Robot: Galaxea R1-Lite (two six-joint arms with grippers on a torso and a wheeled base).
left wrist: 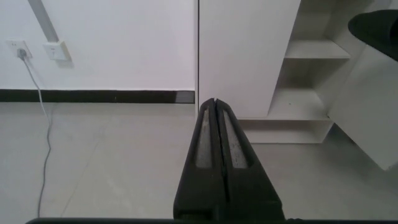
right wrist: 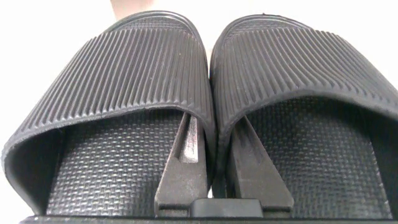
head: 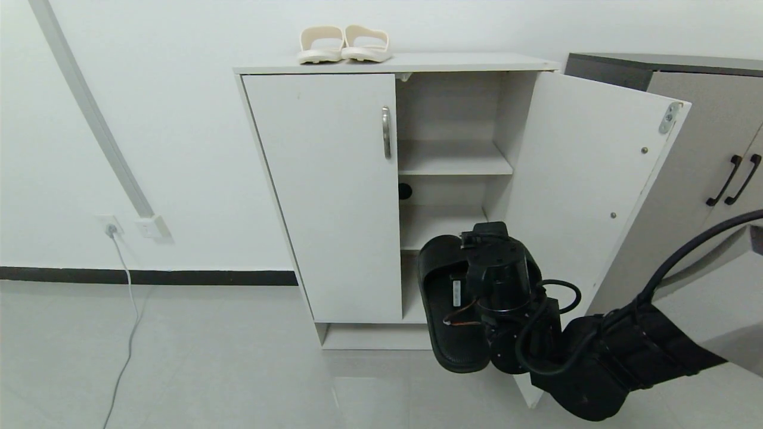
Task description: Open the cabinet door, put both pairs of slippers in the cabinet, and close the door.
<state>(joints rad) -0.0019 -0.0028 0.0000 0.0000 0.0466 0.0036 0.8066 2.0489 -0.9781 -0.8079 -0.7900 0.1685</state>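
The right gripper (right wrist: 214,171) is clamped on the black slippers (head: 451,310), one finger under each strap, pinching their touching inner edges. The pair hangs low before the open right half of the cabinet (head: 465,61). A white label (head: 456,293) on one footbed possibly carries print, unreadable. The left gripper (left wrist: 214,146), fingers pressed together, hovers facing the cabinet. Beige slippers (head: 344,43) sit atop the cabinet.

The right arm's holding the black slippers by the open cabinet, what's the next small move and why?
Probably ease the right tool forward, carrying the black ribbed rubber slippers into the lower shelf space of the white cabinet: its right door stands open, the tool pinches both straps, and the slippers hang just outside the opening.
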